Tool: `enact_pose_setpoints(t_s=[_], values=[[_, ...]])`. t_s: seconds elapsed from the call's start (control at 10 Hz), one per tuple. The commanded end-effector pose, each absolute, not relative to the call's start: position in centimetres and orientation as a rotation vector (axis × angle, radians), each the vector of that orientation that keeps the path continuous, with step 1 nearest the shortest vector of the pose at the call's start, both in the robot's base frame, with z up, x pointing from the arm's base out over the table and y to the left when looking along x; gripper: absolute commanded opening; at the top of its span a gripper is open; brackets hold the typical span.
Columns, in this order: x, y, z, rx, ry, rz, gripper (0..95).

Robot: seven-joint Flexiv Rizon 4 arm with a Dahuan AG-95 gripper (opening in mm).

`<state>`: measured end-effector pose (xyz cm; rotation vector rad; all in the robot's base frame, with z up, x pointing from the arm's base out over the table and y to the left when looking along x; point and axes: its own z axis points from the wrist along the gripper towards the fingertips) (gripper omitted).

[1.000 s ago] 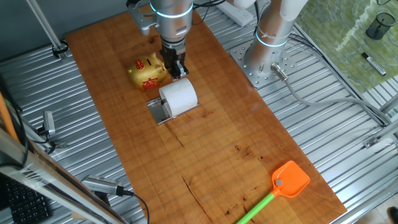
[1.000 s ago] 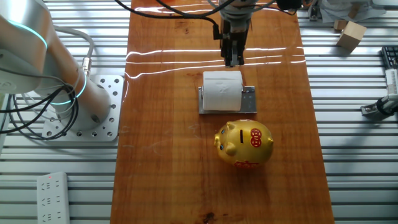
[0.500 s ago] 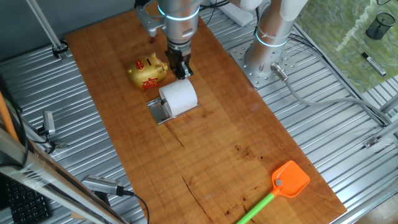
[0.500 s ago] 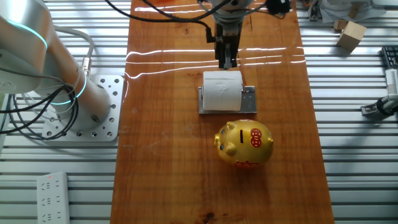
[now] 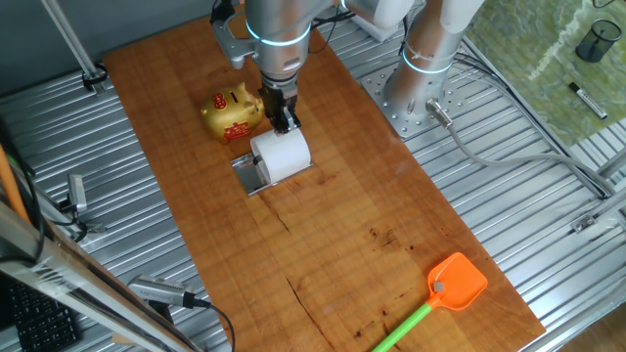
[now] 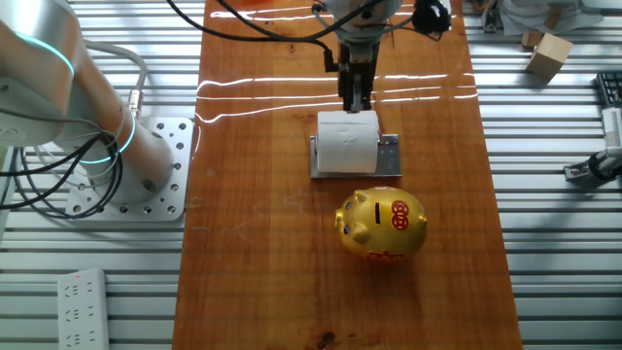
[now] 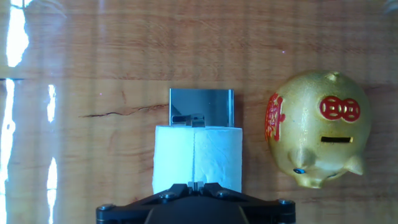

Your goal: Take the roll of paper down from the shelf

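The white roll of paper (image 5: 284, 154) lies on its side on the small silver shelf (image 5: 249, 172) in the middle of the wooden table. It also shows in the other fixed view (image 6: 347, 142) and the hand view (image 7: 197, 155), where the shelf's bare top (image 7: 201, 106) shows beyond it. My gripper (image 5: 283, 121) hangs just above the roll's far end, beside the gold piggy bank. Its fingers are pressed together and hold nothing. In the other fixed view the gripper (image 6: 356, 102) sits right at the roll's top edge.
A gold and red piggy bank (image 5: 233, 113) stands close beside the shelf; it also shows in the hand view (image 7: 317, 129). An orange toy shovel (image 5: 445, 293) lies at the near right of the table (image 5: 342, 225). The arm's base (image 5: 421, 93) is bolted to the right.
The gripper has moved towards the roll, coming down a little over the roll's end. Its fingers have stayed together. The roll and shelf have not moved.
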<state>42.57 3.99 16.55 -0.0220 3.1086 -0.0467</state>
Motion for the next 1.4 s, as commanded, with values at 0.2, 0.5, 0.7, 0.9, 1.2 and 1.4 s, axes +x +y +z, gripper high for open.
enact_pose_setpoints(t_s=[0.2,0.5,0.7,0.9,1.2,1.4], values=[[42.2,3.7,16.0,-0.005,3.11,-0.041,0.0],[41.8,3.4,15.4,-0.005,3.111,-0.04,0.0],[41.9,3.4,15.0,-0.001,3.111,-0.04,0.0],[42.0,3.3,14.7,-0.001,3.111,-0.041,0.0],[42.2,3.3,14.3,0.002,3.111,-0.044,0.0],[42.2,3.3,14.1,0.005,3.111,-0.045,0.0]])
